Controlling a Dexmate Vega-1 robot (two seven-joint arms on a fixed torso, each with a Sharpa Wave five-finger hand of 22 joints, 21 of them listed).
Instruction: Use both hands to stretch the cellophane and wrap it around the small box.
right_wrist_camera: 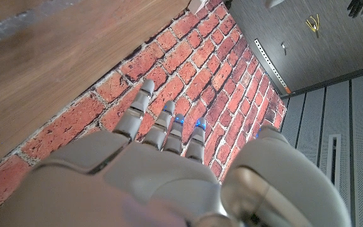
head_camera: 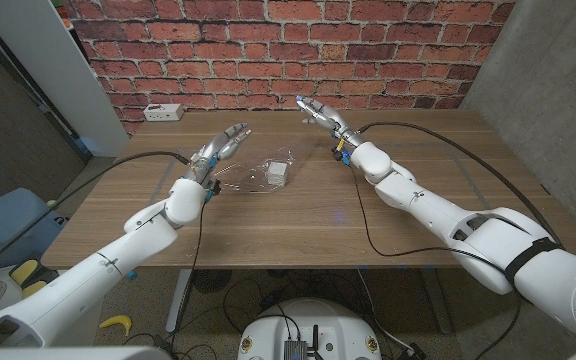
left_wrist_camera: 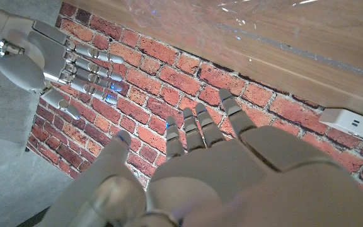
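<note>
Both hands hover empty, fingers spread: left hand (head_camera: 218,150) just left of the crumpled cellophane (head_camera: 251,177) and what seems the small box (head_camera: 279,172), right hand (head_camera: 325,115) farther right.

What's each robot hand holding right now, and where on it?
Nothing. Left robot hand and right robot hand are both open, fingers extended, clear of the cellophane and small box.

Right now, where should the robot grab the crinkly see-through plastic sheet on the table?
Probably at the two loose side edges of the crumpled clear cellophane sheet: left hand from its left, right hand from its right. It lies low around the small white box, so pinch edges.
</note>
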